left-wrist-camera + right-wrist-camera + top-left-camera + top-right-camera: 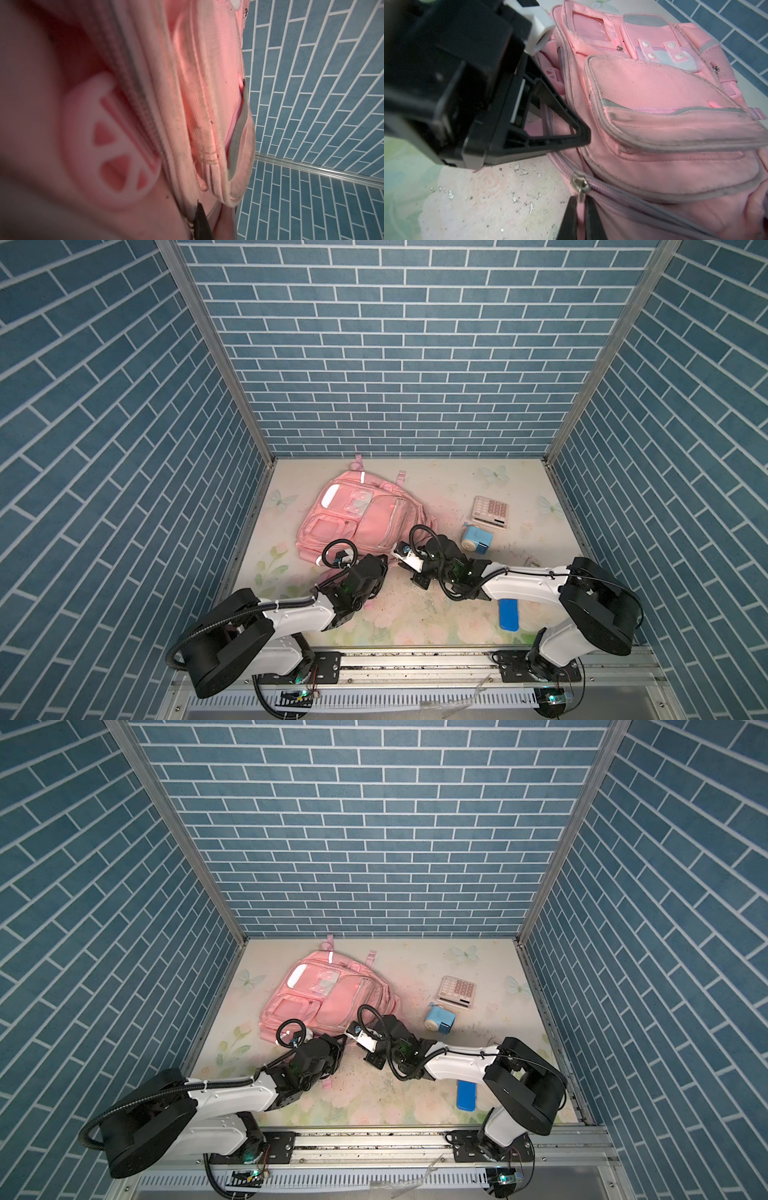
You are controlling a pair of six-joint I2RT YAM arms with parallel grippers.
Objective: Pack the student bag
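The student bag (365, 518), a large soft backpack of pink woven fabric with grey-piped zip pockets, lies flat on the left rear half of the floral-printed bench (440, 485). Its strap ends reach close to the blue brick-patterned back wall (399, 364), and a strip of bare bench separates its left side from the metal side rail. Its near edge faces both arms.

The left jaws are closed, their black triangular plastic fingers (550, 126) meeting in a point against the bag's near zip seam. Fabric is pinched between them. The right jaws are closed on the small metal zip pull (580, 185) at the bag's near right corner.

To the right, well apart from the bag, sit a pale square calculator (490, 512) and a rounded light-blue plastic sharpener (475, 540). Open bench lies between them and the bag. A flat blue oblong case (508, 614) lies near the front edge under the right arm. The front middle of the bench is scuffed and flaked.
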